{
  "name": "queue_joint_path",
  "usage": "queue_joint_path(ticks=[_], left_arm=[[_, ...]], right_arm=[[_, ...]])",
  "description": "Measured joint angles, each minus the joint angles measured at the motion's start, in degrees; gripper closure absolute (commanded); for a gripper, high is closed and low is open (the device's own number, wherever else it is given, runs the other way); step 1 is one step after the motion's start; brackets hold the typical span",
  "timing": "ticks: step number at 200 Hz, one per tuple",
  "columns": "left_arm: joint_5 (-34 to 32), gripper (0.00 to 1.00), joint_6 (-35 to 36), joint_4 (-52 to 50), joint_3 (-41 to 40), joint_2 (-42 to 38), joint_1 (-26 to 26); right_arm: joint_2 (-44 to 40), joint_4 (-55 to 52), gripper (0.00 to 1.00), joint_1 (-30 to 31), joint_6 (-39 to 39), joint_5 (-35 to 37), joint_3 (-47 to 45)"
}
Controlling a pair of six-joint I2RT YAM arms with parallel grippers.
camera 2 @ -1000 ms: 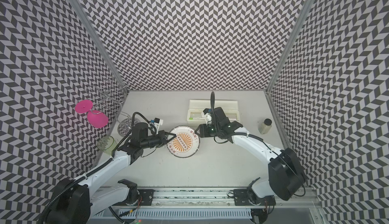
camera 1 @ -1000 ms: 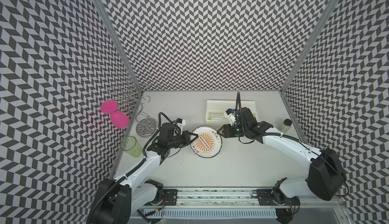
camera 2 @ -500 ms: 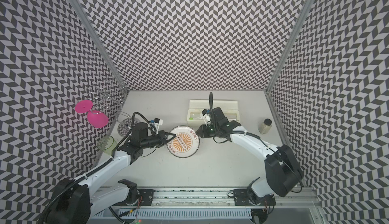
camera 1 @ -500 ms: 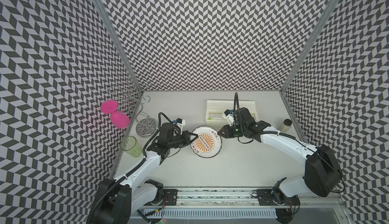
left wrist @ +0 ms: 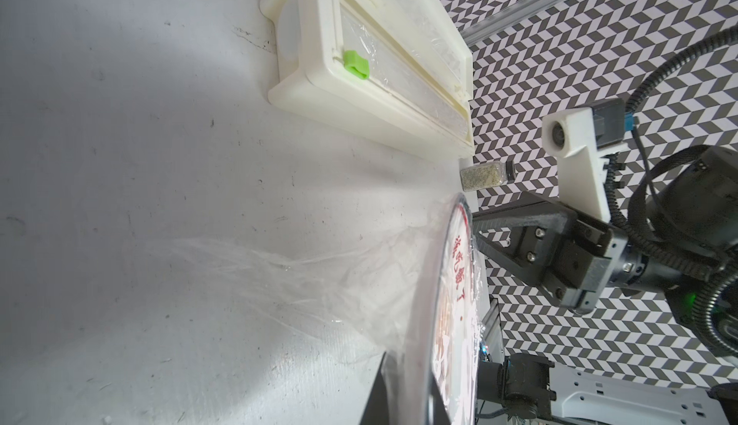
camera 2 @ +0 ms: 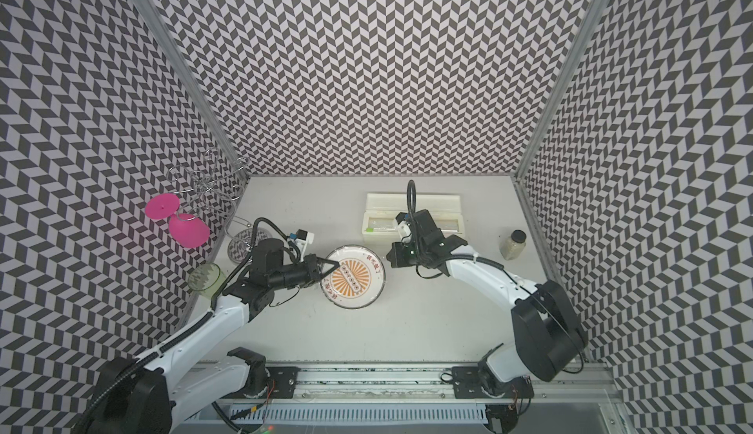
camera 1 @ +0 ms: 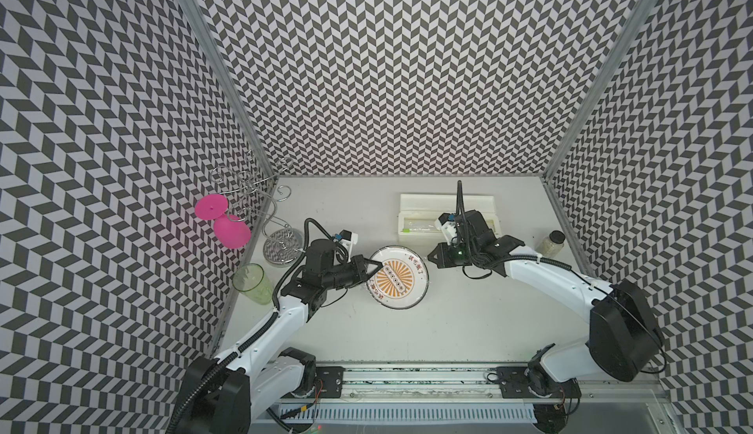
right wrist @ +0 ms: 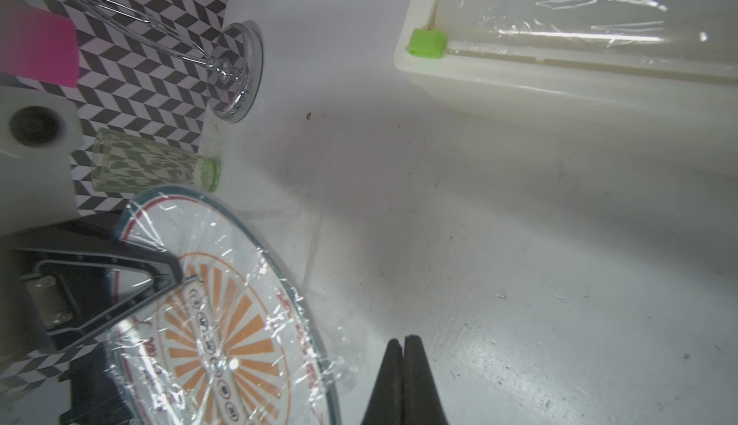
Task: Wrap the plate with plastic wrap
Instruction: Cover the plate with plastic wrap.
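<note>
Near the middle of the worktop (camera 1: pixel 448 322), just in front of the dispenser box (camera 1: pixel 419 207), the plate (camera 1: pixel 397 277) lies between the two arms. The left end effector (camera 1: pixel 377 267) is clenched on the plate's rim at the side toward its own arm, one finger above and one below, with the plastic wrap (right wrist: pixel 247 267) under the upper finger. I judge that this grip serves to steady the plate and pin the film, so the sheet cannot slide off while its loose edges are handled.

The film covers the printed face, wrinkled and glossy. In the left wrist view a loose part trails from the rim onto the worktop, on the side toward the box.

The right end effector (right wrist: pixel 402 351) is pressed fully closed, just beside the opposite rim. Nothing solid shows between its fingers; whether a thin edge of film is caught there, I cannot tell. Its place suggests it is meant to take the free film at that side and tuck it under. Whether the plate is lifted off the worktop, I cannot say.
</note>
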Motion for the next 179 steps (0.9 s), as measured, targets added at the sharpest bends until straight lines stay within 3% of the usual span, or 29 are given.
queue_joint_path(ticks=[22,43,70,91,146,179], left_arm=[[0.7,1.0,0.42,-0.31,0.0,0.5,0.13],[0.98,1.0,0.2,0.31,0.0,0.57,0.15],[0.44,1.0,0.46,-0.09,0.37,0.7,0.15],[-0.39,1.0,0.9,-0.59,1.22,0.81,0.26],[-0.94,1.0,1.01,-0.68,1.51,0.85,0.26],[-0.94,1.0,1.03,-0.76,1.64,0.98,0.26]], right_arm=[[0.0,-0.15,1.0,-0.02,-1.01,0.33,0.02],[-0.02,1.25,1.0,-0.02,-0.94,-3.67,-0.26],[-1.36,2.16,0.61,-0.94,0.85,-6.75,-2.43],[-4.59,1.53,0.49,-2.12,2.69,-7.93,-4.57],[-8.33,1.53,0.48,-1.03,5.03,-13.31,-8.48],[-8.33,0.92,0.62,0.52,5.01,-14.38,-9.18]])
